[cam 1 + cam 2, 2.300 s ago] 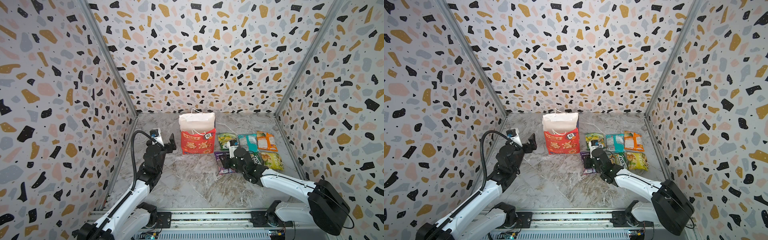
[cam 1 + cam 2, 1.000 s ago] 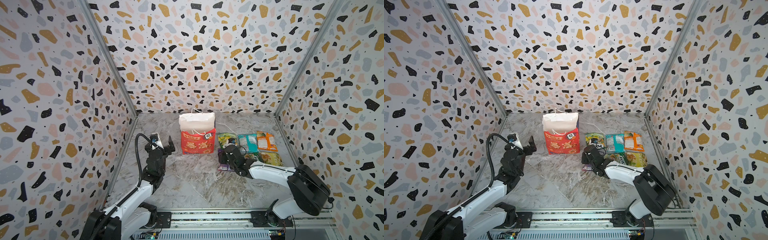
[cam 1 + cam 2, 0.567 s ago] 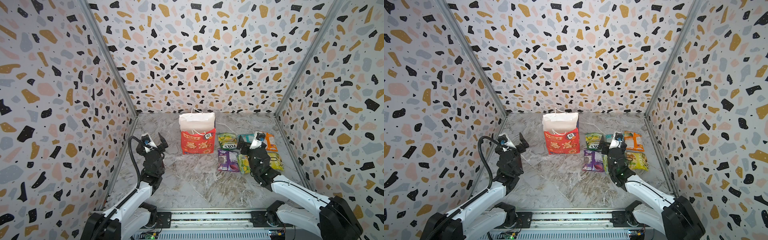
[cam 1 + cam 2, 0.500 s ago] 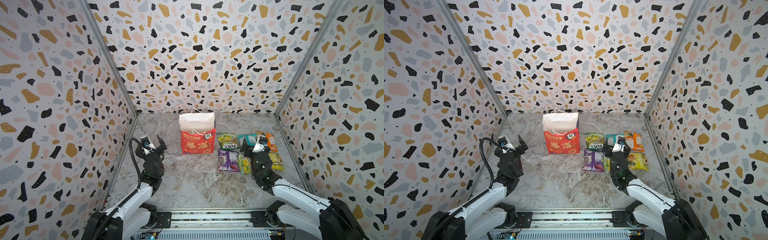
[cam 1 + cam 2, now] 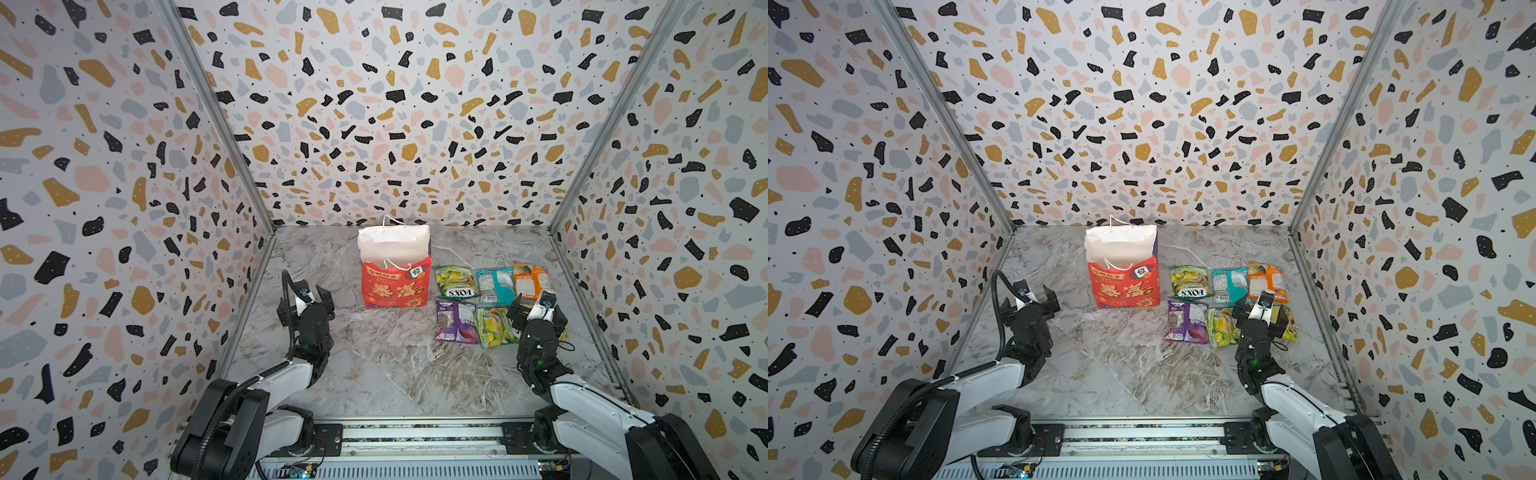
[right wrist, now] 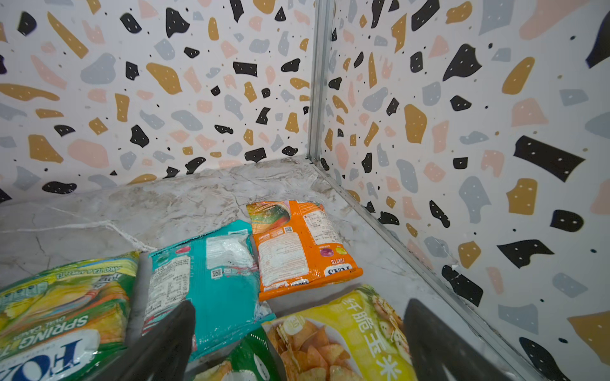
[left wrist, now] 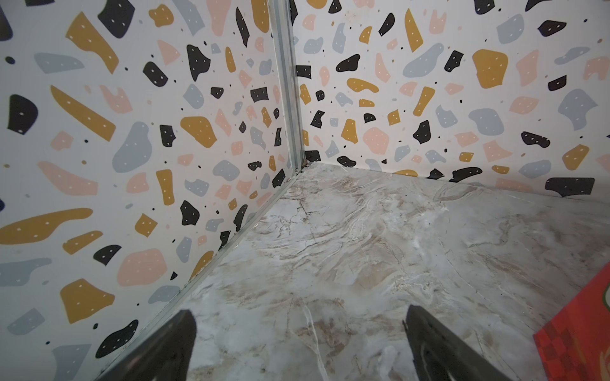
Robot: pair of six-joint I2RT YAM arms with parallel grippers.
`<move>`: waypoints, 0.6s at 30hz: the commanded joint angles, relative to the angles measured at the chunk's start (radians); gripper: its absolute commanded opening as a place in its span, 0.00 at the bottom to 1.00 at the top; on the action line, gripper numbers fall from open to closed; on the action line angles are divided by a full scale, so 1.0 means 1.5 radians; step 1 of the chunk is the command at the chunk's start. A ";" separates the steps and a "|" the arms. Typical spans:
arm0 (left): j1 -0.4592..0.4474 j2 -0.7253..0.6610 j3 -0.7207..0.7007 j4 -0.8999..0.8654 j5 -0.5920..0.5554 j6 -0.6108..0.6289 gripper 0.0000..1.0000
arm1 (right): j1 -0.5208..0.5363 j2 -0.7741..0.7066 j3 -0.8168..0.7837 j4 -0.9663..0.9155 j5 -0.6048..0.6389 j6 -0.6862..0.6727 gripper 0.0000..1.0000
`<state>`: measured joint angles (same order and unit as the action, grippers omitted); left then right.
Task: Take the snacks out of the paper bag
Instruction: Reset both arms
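Nearest the front edge of the table (image 5: 395, 374), toward its left side: left claw (image 5: 305, 301), spread wide, gripping nothing, above bare marble; fingers (image 7: 165, 349) far apart in the left wrist view. Toward the right side: right claw (image 5: 536, 312), likewise spread wide and empty, poised over the yellow packet (image 6: 346, 333), which is mostly hidden beneath it in both top views. Just beside that, toward the middle: a green-yellow packet (image 5: 494, 327), then the purple packet (image 5: 455, 321). Farther back, a second row lying flat: FOX'S packet (image 5: 455, 283), teal packet (image 5: 494, 285), orange packet (image 5: 530, 280) closest to the right edge. Just left of that row, about midway between the left and right edges: red paper bag (image 5: 395, 282), upright, mouth open, white inside showing.
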<state>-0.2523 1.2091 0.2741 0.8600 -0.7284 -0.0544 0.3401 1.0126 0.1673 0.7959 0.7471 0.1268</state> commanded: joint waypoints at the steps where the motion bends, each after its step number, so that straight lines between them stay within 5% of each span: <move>1: 0.004 0.012 0.011 0.090 0.033 0.050 1.00 | -0.008 0.047 -0.009 0.079 -0.003 0.011 0.99; 7: 0.017 0.054 -0.020 0.227 0.106 0.082 1.00 | -0.025 0.119 -0.049 0.227 -0.032 0.013 0.99; 18: 0.035 0.121 -0.004 0.259 0.104 0.082 1.00 | -0.069 0.187 0.002 0.212 0.001 0.010 1.00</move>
<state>-0.2085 1.4010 0.2604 1.1397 -0.5819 0.0673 0.2512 1.2938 0.1310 1.1084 0.7353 0.1299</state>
